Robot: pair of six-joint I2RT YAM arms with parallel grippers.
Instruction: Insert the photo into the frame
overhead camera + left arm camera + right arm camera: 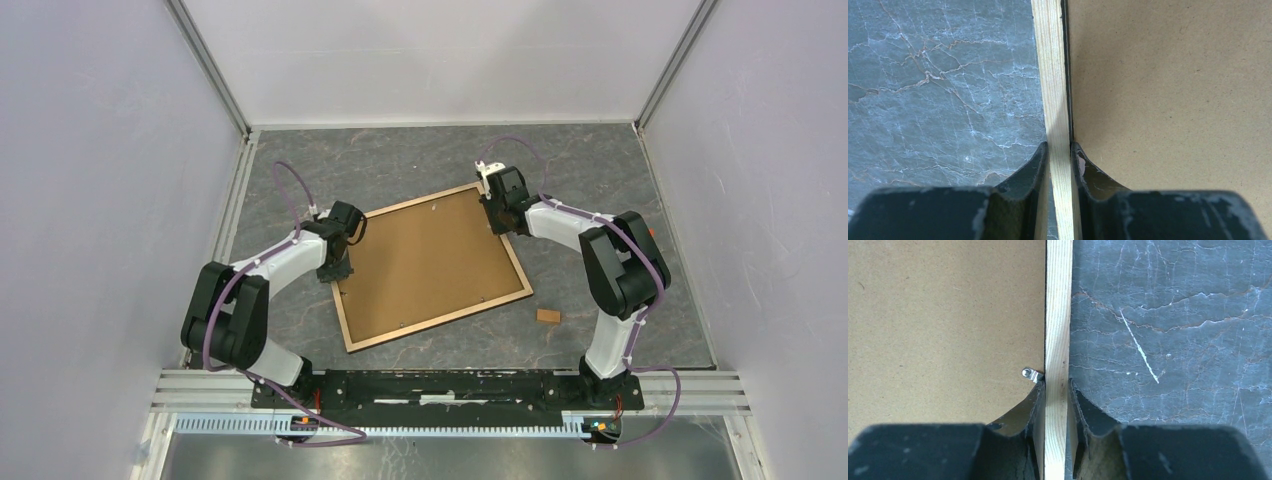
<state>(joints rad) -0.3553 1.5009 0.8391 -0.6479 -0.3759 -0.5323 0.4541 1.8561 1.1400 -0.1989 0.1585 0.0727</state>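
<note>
The frame (440, 320) lies flat and slightly askew in the middle of the table, its light wood rim up, with a plain brown backing board (430, 260) filling it. The photo is hidden from every view. My left gripper (338, 272) is at the frame's left side. In the left wrist view it (1059, 145) is shut on the wood rim (1050, 75), one finger on each side. My right gripper (497, 222) is at the far right corner. In the right wrist view it (1057, 382) grips the rim (1059, 305) just below a small metal tab (1031, 374).
A small brown block (548, 316) lies on the grey marbled table (600, 180), to the right of the frame's near corner. White walls enclose the table on three sides. A metal rail (450, 385) carries both arm bases along the near edge.
</note>
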